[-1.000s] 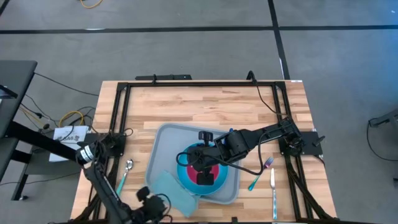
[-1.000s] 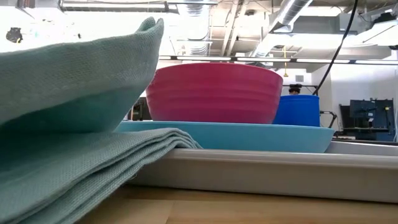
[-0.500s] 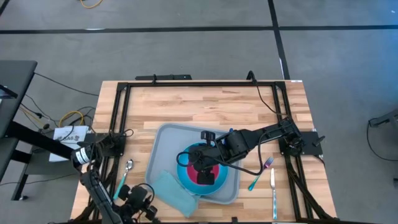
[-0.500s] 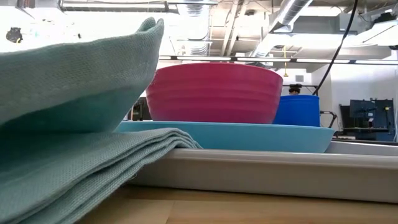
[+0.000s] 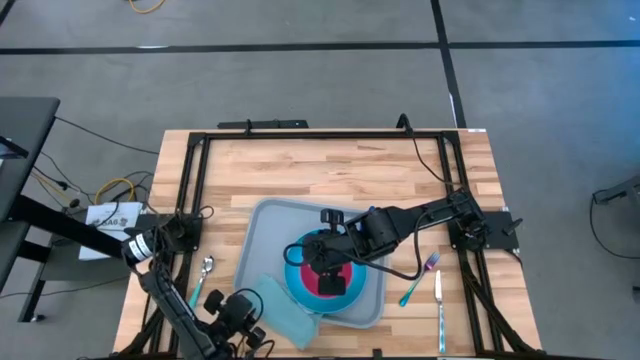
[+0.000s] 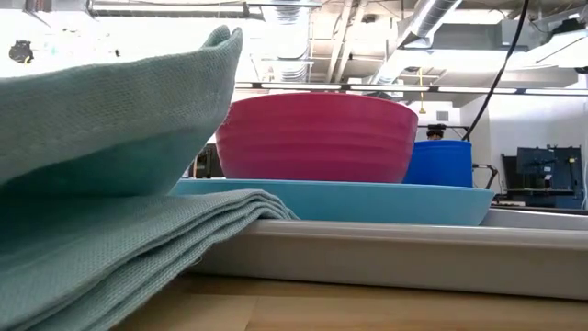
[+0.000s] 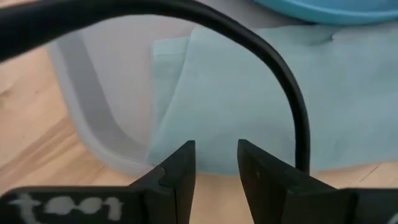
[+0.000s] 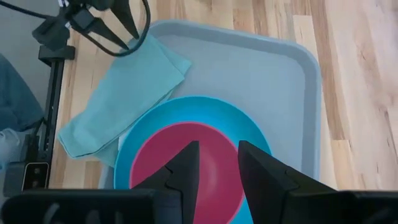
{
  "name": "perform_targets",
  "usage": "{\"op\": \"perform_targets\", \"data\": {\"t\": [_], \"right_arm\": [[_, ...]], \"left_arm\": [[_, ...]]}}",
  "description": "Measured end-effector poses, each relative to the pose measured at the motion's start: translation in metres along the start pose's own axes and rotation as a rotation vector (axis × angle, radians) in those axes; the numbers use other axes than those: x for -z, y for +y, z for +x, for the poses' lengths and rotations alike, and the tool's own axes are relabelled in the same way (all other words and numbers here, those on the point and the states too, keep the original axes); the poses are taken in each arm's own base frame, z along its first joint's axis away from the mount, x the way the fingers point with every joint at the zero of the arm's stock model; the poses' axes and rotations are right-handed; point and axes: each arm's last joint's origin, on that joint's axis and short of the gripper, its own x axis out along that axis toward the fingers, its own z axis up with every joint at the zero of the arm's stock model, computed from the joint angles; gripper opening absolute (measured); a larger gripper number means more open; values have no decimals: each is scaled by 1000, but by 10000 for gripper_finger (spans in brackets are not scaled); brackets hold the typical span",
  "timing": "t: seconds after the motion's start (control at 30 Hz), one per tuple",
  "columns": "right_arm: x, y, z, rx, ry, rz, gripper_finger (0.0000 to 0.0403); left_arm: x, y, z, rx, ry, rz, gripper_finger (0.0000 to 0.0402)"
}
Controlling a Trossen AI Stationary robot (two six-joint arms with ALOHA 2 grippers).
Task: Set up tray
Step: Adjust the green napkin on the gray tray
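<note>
The grey-blue tray (image 5: 262, 232) lies in the middle of the table. On it stands a round blue plate (image 8: 245, 127) with a pink bowl (image 8: 161, 162) in it. A folded light-teal napkin (image 7: 261, 99) lies across the tray's near left corner (image 7: 93, 121), one end out on the wood. My left gripper (image 7: 216, 163) is open, with a narrow gap, its fingertips close over the napkin's edge beside that corner. My right gripper (image 8: 217, 158) hangs open above the bowl with nothing between its fingers.
A spoon (image 5: 204, 271) lies left of the tray. A teal-handled fork (image 5: 418, 280) and a knife (image 5: 440, 308) lie to its right. A black frame (image 5: 300, 135) runs round the table. Bare wood (image 5: 330, 170) lies beyond the tray's far side.
My left gripper has come down toward the napkin's edge at the tray's near left corner and has rolled about its wrist. The napkin, plate and bowl have stayed where they were.
</note>
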Motion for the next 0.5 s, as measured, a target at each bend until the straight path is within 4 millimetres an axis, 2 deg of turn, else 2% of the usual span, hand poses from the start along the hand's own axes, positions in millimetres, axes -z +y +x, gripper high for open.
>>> {"op": "perform_targets", "data": {"t": [0.3, 0.5], "right_arm": [[-1, 0, 0, -2, -8, 2, 102], [-10, 2, 0, -23, -97, 25, 102]], "left_arm": [[-6, -7, 7, -17, 86, -104, 106], [-7, -9, 4, -12, 92, -134, 106]]}}
